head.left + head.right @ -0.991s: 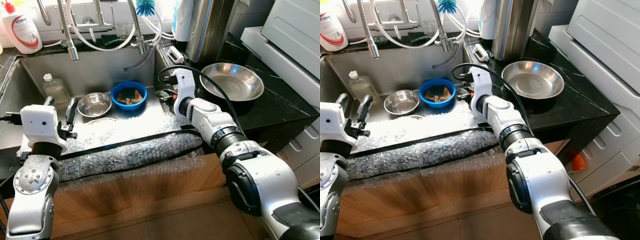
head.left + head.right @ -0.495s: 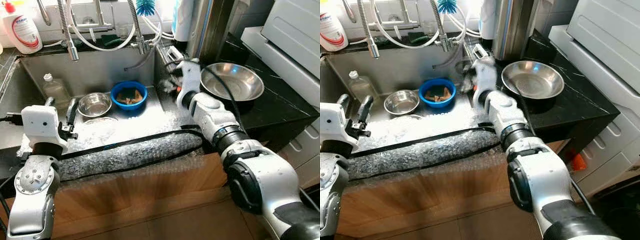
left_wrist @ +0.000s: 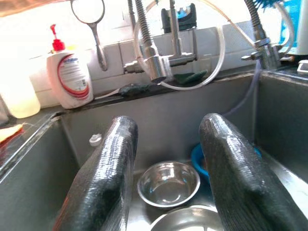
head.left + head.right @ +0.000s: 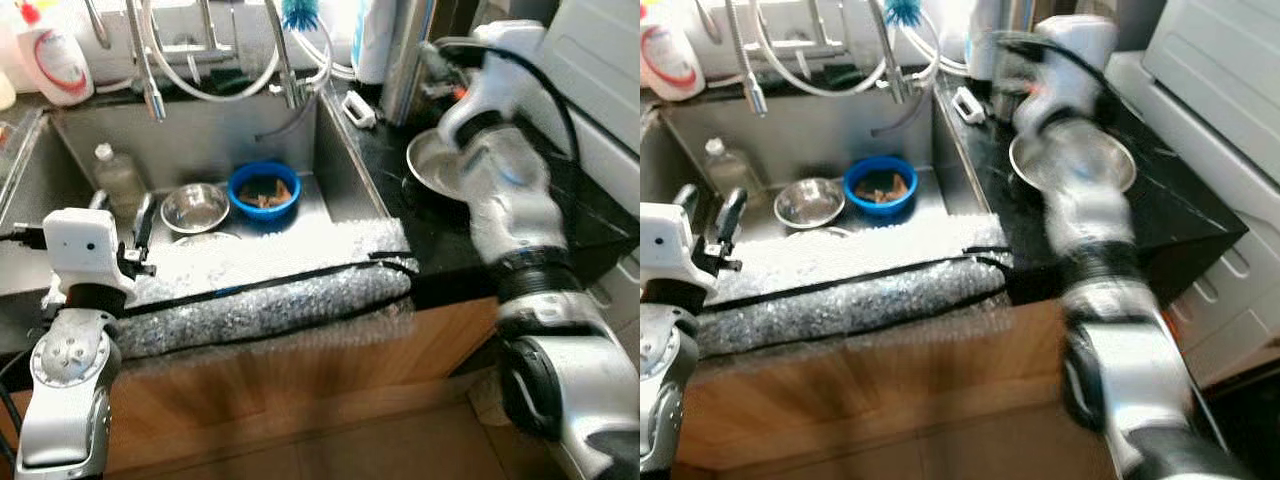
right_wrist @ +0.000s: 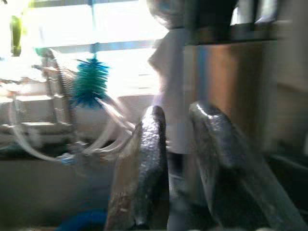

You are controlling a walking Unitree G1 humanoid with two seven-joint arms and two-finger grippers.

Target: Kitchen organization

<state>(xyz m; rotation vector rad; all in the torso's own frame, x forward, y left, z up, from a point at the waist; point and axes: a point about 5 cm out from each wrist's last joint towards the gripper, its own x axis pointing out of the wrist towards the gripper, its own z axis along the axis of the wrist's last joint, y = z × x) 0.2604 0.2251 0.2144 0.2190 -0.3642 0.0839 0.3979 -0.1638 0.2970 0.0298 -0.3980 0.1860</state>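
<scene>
Steel bowl (image 4: pixel 440 170) sat at worktop's sink-side edge. We judged blurred right end effector (image 5: pixel 180 168), fingers narrowly apart, might knock it. Left end effector (image 3: pixel 166 159) spread, empty, over sink (image 4: pixel 200 130).

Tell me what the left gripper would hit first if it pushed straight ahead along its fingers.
Likely the sink's back wall: the left gripper, fingers open, frames it dead ahead. Depth is unclear; aimed lower, it would meet the small steel bowl instead.
</scene>
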